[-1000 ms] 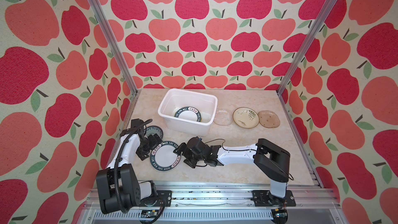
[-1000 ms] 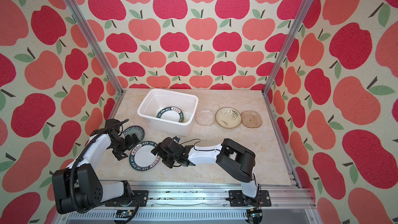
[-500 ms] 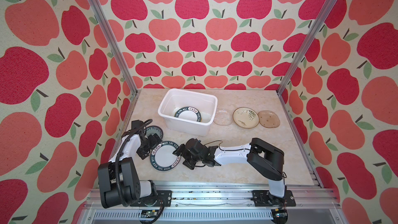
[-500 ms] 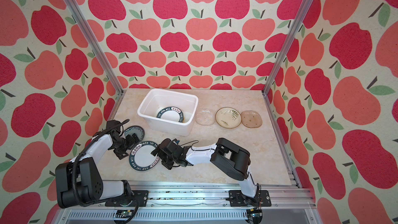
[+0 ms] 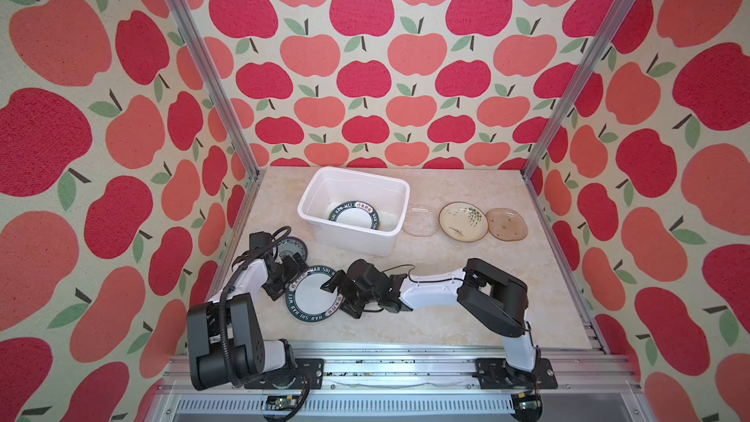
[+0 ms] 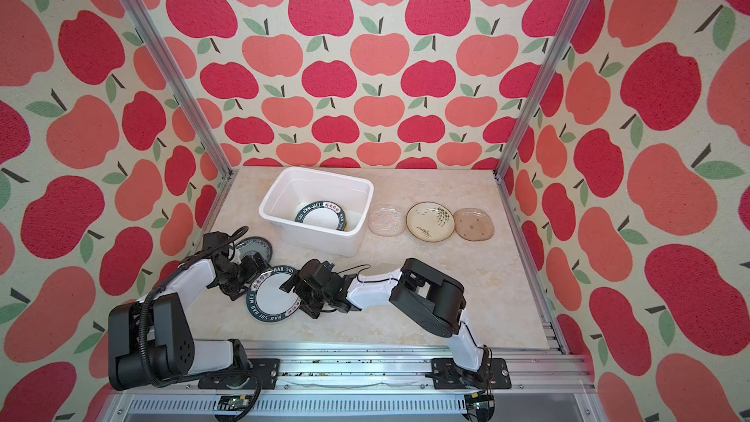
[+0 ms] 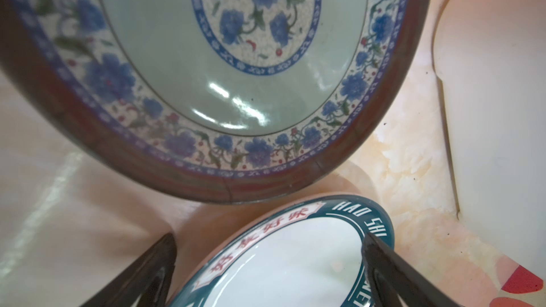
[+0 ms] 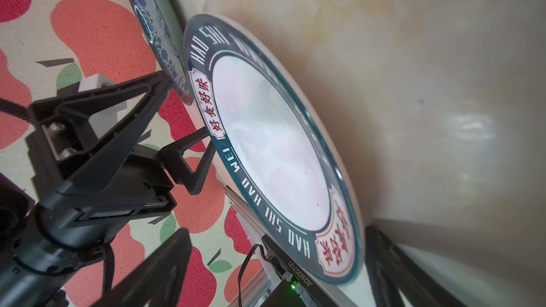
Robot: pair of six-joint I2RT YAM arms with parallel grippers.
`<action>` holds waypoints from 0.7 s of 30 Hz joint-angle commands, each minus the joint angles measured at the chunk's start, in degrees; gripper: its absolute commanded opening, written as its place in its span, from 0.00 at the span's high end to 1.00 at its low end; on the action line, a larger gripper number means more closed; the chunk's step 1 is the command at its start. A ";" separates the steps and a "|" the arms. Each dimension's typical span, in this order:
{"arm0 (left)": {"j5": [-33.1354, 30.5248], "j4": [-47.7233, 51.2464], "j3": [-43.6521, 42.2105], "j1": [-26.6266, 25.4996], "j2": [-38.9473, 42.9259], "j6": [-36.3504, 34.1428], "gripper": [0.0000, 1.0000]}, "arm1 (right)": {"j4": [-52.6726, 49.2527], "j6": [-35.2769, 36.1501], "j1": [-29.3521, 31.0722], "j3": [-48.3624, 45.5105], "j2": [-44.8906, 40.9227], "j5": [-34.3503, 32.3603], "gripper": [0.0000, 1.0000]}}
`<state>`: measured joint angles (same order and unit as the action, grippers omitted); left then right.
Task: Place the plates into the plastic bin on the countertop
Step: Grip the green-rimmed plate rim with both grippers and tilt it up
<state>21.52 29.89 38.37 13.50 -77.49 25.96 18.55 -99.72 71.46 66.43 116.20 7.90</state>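
Right arm shifted left; plate reads "HAO SHI HAO WEI".

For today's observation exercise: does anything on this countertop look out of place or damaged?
Nothing looks broken or spilled. One oddity: the left hand and right hand, both open, flank the same green-rimmed plate from opposite sides.

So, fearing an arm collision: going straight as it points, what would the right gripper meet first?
Probably the green-rimmed plate: the right gripper straddles its rim, jaws open; the left gripper sits just beyond.
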 commanded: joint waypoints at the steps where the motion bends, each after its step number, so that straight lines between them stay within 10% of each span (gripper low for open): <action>1: 3.08 -2.72 -1.36 0.30 1.02 -0.85 0.01 | 0.25 -0.85 -0.41 0.69 1.74 0.97 0.06; 21: 6.02 -2.41 -1.99 0.28 2.61 -0.74 0.01 | 7.66 2.73 -1.06 0.71 3.32 0.67 0.44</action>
<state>25.19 26.92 36.69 13.56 -75.31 25.82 22.96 -97.69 70.70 66.52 118.24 8.91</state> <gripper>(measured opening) 0.992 0.587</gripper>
